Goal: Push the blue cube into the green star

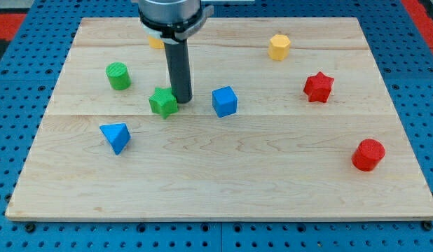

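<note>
Blue cube (pixel 224 101), seemingly corner-on, right of my tip (pixel 183 102) touching green star (pixel 162 102); no claw.

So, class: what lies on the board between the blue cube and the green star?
In the camera view, only my tip stands between them, right beside the green star, with bare wood between it and the blue cube.

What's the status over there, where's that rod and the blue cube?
My tip down between green star and blue cube, beside the star. Cube apart from the star, to the view's right. Only the tip stands between them.
</note>
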Available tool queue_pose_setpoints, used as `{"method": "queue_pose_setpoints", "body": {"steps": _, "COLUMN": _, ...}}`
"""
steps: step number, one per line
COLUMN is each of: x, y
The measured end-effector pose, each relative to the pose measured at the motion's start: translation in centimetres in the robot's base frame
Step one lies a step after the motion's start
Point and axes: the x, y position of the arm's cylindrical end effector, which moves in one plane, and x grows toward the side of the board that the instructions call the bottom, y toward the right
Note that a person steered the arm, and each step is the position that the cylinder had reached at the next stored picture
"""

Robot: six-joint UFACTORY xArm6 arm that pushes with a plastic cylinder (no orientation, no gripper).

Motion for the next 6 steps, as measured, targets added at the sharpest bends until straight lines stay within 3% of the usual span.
{"method": "queue_pose_setpoints", "body": {"steps": 1, "x": -4.0, "y": 4.3}}
{"method": "queue_pose_setpoints", "body": {"steps": 2, "x": -3.0, "y": 9.7}}
{"method": "queue_pose_setpoints", "body": {"steps": 3, "x": 1.0, "y": 11.7}}
{"method": "queue_pose_setpoints", "body": {"steps": 4, "x": 3.5, "y": 8.6}}
{"method": "queue_pose_setpoints", "body": {"steps": 5, "x": 2.7, "y": -1.3}}
{"method": "queue_pose_setpoints", "body": {"steps": 6, "x": 1.3, "y": -2.0}}
